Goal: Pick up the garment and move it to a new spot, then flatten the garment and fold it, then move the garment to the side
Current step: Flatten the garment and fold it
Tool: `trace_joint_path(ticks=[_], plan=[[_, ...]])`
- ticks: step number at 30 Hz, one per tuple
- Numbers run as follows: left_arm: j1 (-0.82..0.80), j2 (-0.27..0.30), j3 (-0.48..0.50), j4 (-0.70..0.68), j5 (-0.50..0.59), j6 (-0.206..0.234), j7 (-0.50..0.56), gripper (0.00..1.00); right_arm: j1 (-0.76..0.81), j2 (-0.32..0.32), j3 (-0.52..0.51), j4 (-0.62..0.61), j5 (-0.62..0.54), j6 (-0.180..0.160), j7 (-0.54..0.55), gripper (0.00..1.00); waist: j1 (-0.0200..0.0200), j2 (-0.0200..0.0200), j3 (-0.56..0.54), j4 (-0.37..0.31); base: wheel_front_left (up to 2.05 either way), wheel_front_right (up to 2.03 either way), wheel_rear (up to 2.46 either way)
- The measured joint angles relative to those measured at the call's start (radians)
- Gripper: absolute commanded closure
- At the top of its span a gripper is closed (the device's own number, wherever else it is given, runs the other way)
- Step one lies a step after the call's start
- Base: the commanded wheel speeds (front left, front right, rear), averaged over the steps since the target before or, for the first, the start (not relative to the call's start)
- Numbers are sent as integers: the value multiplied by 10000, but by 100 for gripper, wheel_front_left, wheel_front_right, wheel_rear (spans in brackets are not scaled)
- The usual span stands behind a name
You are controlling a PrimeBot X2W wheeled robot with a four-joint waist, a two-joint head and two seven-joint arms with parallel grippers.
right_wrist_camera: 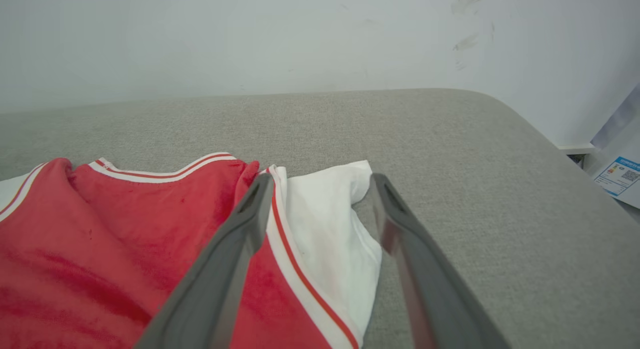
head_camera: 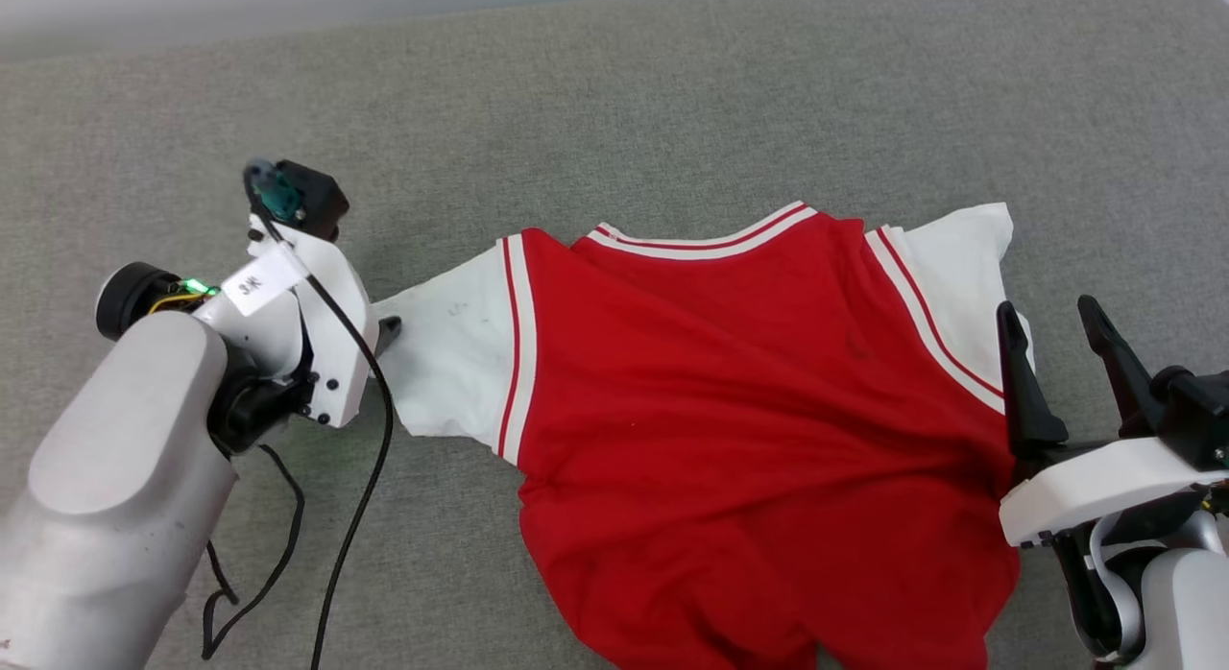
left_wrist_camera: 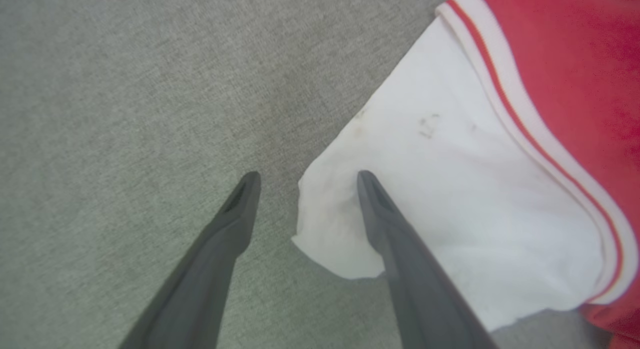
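The counter [head_camera: 672,94] is covered in grey woven fabric with a rounded far corner; a plain white wall [right_wrist_camera: 250,39] stands behind it.

Item count: one garment [head_camera: 730,401], two sleeves, two pincers with two fingers each.

The garment lies spread on the counter, collar away from the robot, plain red side up. The body is soft red knit with shallow diagonal wrinkles. Collar trim [head_camera: 701,240] and armhole seams are white bands with a thin red stripe. Both short sleeves are white; the left sleeve [left_wrist_camera: 450,189] carries faint grey marks, and the right sleeve [head_camera: 960,267] is partly bunched.

The left arm reaches in from the lower left, wrist bent toward the garment, with black cables [head_camera: 355,516] hanging from it. The left pincer [left_wrist_camera: 308,174] is spread wide and grips nothing: one tapered dark finger is over bare counter, the other over the corner of the left sleeve. Contact cannot be confirmed.

The right pincer [head_camera: 1048,307] is likewise fully spread and empty, fingers pointing away from the robot. One finger is over the red body beside the striped seam, the other at the right sleeve's outer edge.
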Motion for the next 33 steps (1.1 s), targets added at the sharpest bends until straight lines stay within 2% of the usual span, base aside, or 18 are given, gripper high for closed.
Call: trace_joint_path(ticks=[10, 11, 12, 17, 24, 28, 33], plan=[[-352, 174, -1202, 568, 35, 6, 192, 0, -151, 67, 46, 144, -15, 0, -98, 0, -1, 0, 267, -188, 0, 0, 0], [-376, 203, -1304, 591, -52, 15, 261, 69, -158, 71, 44, 165, -17, 0, -98, 0, -1, 0, 267, -189, 0, 0, 0], [-397, 232, -1392, 606, -148, 15, 328, 100, -166, 71, 33, 178, -40, 0, -102, 0, -1, 0, 265, -190, 0, 0, 0], [-371, 274, -1666, 723, -527, 0, 267, 100, -245, 61, -15, 244, -96, 0, -105, 0, -1, 0, 181, -125, 0, 0, 0], [-80, 221, -1384, 924, -399, 104, -1551, 100, -301, -320, 56, 316, -176, 0, 282, 0, -1, 0, -233, 58, 0, 0, 0], [128, 205, -1160, 426, -407, 257, -2309, 100, -308, -859, 174, 355, -205, 0, 1091, 0, -1, 0, -551, 234, 0, 0, 0], [474, 512, -876, -761, -407, 639, -2775, 100, -483, -1735, 389, 506, -211, 0, 3033, 0, -1, 0, -869, 559, 0, 0, 0]])
